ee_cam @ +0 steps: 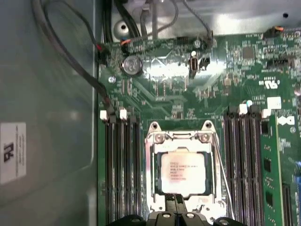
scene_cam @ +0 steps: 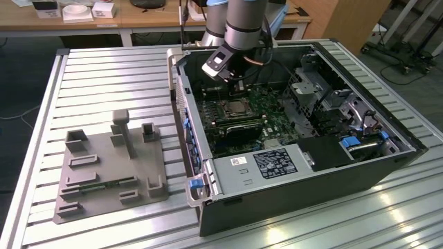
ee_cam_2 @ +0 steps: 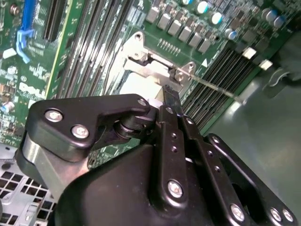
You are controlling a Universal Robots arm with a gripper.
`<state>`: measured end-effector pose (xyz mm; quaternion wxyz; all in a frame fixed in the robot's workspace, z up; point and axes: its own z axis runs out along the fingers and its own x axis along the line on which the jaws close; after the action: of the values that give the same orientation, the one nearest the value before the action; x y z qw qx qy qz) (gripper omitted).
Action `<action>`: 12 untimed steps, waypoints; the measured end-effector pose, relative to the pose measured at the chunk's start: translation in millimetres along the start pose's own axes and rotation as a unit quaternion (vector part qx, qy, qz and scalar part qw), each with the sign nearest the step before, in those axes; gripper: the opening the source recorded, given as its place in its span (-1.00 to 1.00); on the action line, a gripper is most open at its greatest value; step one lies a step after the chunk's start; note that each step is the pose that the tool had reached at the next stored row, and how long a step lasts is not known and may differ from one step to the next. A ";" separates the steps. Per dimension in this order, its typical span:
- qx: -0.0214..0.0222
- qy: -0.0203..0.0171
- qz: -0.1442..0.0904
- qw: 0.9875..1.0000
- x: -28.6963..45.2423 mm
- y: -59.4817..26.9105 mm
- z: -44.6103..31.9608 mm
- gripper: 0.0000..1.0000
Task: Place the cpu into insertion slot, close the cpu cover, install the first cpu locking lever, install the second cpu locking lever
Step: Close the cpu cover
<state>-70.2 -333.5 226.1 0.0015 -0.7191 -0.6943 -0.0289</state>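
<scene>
The cpu (ee_cam: 181,173) lay flat in the slot (ee_cam: 157,175), near the middle of the exterior view. The cover (ee_cam: 181,142) looked down around it. The gripper (ee_cam: 176,207) had its jaws together, holding nothing, at the cover's edge. A slow, straight push seemed best, keeping clear of the thin lever (ee_cam: 221,165).

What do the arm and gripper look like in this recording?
The arm is a silver-grey tube with a pale blue joint cap and a white block at the wrist. The gripper is black, built of jointed bars studded with silver screws.
</scene>
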 end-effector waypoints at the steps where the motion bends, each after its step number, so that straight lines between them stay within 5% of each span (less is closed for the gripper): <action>1: 0.000 0.000 0.000 1.000 -0.1 -0.3 1.7 -0.79; 12: 0.001 0.001 -0.011 1.000 -1.1 -4.4 17.5 -0.79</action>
<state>-74.0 -333.7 208.4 0.0021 -0.7112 -0.7023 -0.0290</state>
